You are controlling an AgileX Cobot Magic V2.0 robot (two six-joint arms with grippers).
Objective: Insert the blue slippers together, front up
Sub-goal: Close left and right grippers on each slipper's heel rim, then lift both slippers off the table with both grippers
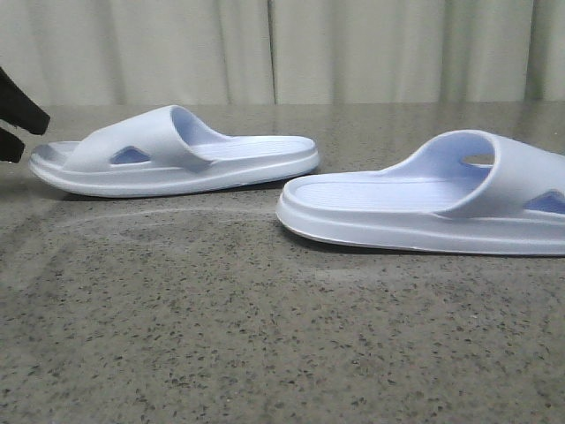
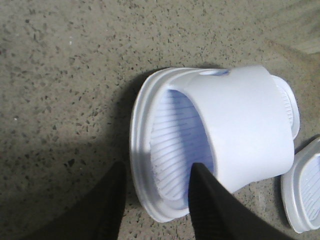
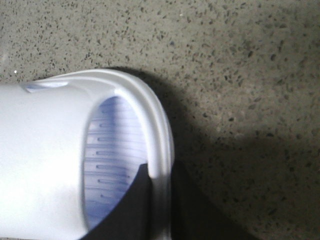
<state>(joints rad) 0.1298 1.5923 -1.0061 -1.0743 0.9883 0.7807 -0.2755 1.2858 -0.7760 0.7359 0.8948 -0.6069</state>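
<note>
Two pale blue slippers lie on the speckled table, heel ends facing each other. The left slipper has its toe end pointing left. My left gripper is open at that toe, with one finger outside the rim and the other finger over the ribbed footbed. The right slipper runs off the right edge of the front view. My right gripper is shut on its toe rim, one finger inside over the footbed and one outside; it is out of the front view.
The table is grey speckled stone with open surface in front of both slippers. A pale curtain hangs behind the far edge. The right slipper's heel shows close to the left slipper's heel.
</note>
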